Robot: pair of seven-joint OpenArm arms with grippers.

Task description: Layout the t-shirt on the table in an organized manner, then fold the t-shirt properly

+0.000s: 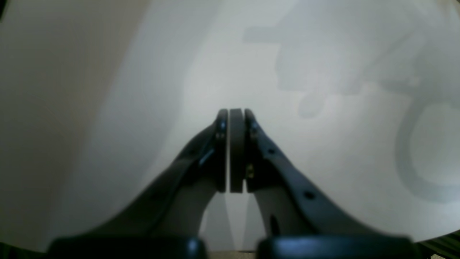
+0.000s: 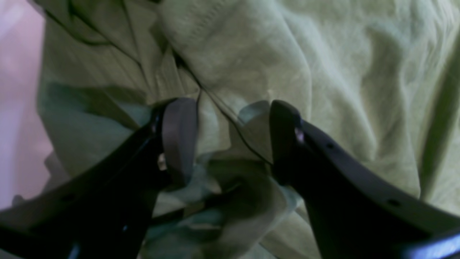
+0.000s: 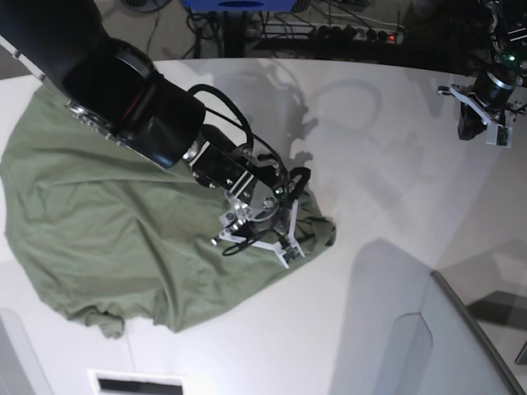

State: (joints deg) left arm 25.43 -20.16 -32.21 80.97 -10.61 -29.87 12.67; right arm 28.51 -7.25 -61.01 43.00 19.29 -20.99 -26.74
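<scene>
The right arm's fingers (image 2: pixel 178 138) stand apart, with rumpled folds of the green t-shirt (image 3: pixel 156 239) between and around them; whether they touch the cloth, I cannot tell. From there the shirt spreads well beyond them across the white worktop (image 3: pixel 362 148), its outer edges wavy. Well apart from it, the left arm's fingers (image 1: pixel 235 151) are together, above bare worktop.
</scene>
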